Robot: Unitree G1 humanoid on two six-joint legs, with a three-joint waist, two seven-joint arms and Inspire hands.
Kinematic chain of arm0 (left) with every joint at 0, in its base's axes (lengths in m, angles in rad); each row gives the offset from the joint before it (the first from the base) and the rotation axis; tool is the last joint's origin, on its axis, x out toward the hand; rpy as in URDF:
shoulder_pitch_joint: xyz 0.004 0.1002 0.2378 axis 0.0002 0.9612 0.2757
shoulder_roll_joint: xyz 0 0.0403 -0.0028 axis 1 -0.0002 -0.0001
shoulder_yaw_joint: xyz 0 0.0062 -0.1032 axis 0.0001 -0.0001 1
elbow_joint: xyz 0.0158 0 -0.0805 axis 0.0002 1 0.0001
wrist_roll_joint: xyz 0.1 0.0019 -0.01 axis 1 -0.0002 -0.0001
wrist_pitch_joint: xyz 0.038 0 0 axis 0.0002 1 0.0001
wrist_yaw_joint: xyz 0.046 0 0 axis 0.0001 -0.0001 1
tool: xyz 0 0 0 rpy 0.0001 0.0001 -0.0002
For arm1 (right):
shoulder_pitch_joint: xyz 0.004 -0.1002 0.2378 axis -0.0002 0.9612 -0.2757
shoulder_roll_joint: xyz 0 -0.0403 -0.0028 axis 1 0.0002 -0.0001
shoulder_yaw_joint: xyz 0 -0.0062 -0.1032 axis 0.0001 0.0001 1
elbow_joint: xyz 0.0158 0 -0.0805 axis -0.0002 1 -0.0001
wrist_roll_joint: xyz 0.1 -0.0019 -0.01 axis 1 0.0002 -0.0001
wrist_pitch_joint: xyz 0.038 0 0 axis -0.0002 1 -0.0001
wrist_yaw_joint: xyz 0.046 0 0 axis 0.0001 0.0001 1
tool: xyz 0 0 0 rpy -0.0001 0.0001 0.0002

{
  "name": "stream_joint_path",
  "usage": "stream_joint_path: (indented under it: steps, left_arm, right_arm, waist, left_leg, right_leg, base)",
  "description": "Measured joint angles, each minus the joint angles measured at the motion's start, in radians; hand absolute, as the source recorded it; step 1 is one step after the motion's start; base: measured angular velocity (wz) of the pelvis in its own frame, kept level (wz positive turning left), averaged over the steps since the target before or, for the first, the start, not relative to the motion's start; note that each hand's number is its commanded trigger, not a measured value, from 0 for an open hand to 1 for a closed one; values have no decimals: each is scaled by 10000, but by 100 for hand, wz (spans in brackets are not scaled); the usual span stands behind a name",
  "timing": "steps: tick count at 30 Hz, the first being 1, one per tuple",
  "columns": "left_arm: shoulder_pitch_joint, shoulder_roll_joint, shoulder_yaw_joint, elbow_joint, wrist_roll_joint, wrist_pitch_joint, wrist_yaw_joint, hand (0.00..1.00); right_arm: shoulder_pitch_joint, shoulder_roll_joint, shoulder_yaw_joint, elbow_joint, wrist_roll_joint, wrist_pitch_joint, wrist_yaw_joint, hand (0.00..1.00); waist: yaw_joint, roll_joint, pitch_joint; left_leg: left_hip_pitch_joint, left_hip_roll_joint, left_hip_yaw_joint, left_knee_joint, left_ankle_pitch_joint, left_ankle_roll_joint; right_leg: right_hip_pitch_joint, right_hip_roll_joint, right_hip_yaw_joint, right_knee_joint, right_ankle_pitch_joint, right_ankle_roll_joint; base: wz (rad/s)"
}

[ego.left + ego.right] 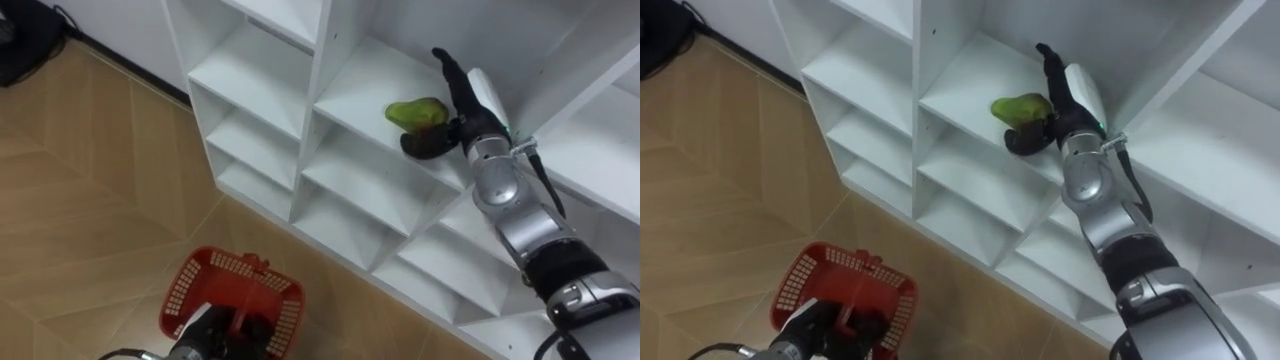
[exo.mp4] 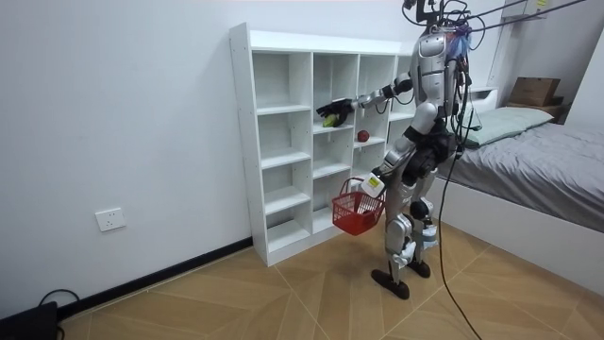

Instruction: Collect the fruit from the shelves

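Currently, robot: stands upright on the pale herringbone wooden floor (image 1: 90, 200), facing the tall white open-fronted shelf unit (image 1: 322, 60). A grey-covered bed (image 2: 547, 161) lies behind it at the room view's right.
Right arm: stretched out roughly level from the shoulder into a compartment in the middle column of the shelf unit.
Right hand (image 1: 472, 105): lies against the green pear-shaped fruit (image 1: 415, 113). One of its fingers (image 1: 447, 68) runs straight past the far side of the fruit and the others are curled against its near side, but the hand is open and not grasping the fruit.
Green pear-shaped fruit: inside that compartment, low over the shelf board and near its front edge. Whether it touches the board I cannot tell.
Left hand (image 1: 210, 330): low at the robot's side, with its fingers clenched round the handle of the red plastic mesh basket (image 1: 182, 290).
Red plastic mesh basket: hangs from the left hand above the floor, just in front of the lower shelves. What lies inside it cannot be made out.
Small round red fruit (image 2: 362, 136): sits on a shelf board in the next column toward the room view's right, slightly lower than the green fruit and apart from both hands.
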Motion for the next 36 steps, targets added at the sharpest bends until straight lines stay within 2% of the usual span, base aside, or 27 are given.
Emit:
stream_joint_path:
  steps: [13, 23, 24, 25, 26, 27, 28, 29, 30, 32, 36]
  left_arm:
    - [10, 123, 3, 1, 0, -38, 9, 100]
    - [10, 102, 8, 1, 3, -49, -106, 100]
    - [10, 100, 8, 1, 3, -50, -105, 100]
    - [10, 100, 7, 1, 3, -52, -102, 100]
    - [10, 98, 6, 1, -3, -54, -100, 100]
    - [9, 93, 6, 1, -5, -56, -99, 100]
    - [10, 80, 6, 2, -6, -57, -97, 100]
    - [9, 59, 6, 2, -6, -57, -97, 100]
    - [2, 46, 6, 2, -5, -60, -96, 100]
    - [-2, -21, 3, 12, -4, -64, -95, 100]
    - [-8, -43, 4, 45, -5, -66, -94, 100]
  right_arm:
    - [-6, 6, 29, 361, 518, 8, 813, 0]
    - [-5, 7, 10, 311, 506, -25, 928, 0]
    - [-5, 7, 10, 309, 505, -33, 935, 10]
    - [-5, 7, 10, 308, 505, -43, 969, 26]
    - [-6, 7, -3, 295, 492, -46, 989, 55]
    - [-9, 6, -15, 283, 472, -54, 996, 64]
    - [-15, 5, -25, 270, 443, -91, 995, 81]
    - [-16, 5, -44, 259, 424, -154, 940, 92]
    - [-18, 5, -78, 250, 419, -200, 870, 97]
    - [-34, 10, -224, 217, 414, -296, 641, 100]
    - [-39, 17, -233, 213, 425, -316, 532, 100]
  waist:
    - [73, -31, 10]
    - [12, -4, 27]
    - [8, 0, 30]
    - [4, 4, 31]
    - [-1, 33, 51]
    - [-7, 33, 50]
    - [-17, 39, 50]
    - [-28, 63, 43]
    - [-29, 68, 40]
    - [-24, 122, 50]
    - [-25, 162, 53]
  left_leg:
    - [-7, 5, 44, 3, 15, 17]
    - [-39, 0, 26, 21, 15, 18]
    - [-39, -1, 26, 21, 15, 18]
    - [-39, -1, 25, 22, 15, 18]
    - [-48, 1, 26, 31, 15, 18]
    - [-59, 1, 26, 46, 15, 18]
    - [-81, 3, 25, 76, 15, 17]
    - [-128, 5, 21, 79, 15, 18]
    - [-154, 5, 21, 82, 15, 18]
    - [-185, 5, 21, 88, 20, 23]
    - [-186, 4, 21, 86, 20, 23]
  right_leg:
    - [34, 39, 93, -166, 44, 1]
    - [22, 42, 69, -177, 47, 4]
    - [22, 42, 69, -177, 47, 5]
    - [22, 42, 69, -177, 47, 4]
    - [8, 40, 64, -170, 49, 2]
    - [-2, 38, 55, -164, 50, 0]
    - [-20, 35, 27, -160, 59, -8]
    - [-54, 32, 1, -155, 67, -13]
    - [-80, 32, -2, -144, 70, -15]
    - [-107, 27, -22, -139, 88, -16]
    - [-108, 25, -44, -138, 89, -15]
  base:
    - [0]
    - [0]
    - [0]
    - [0]
    - [0]
    - [0]
    - [0]
    - [0]
    - [0]
    - [0]
    - [0]
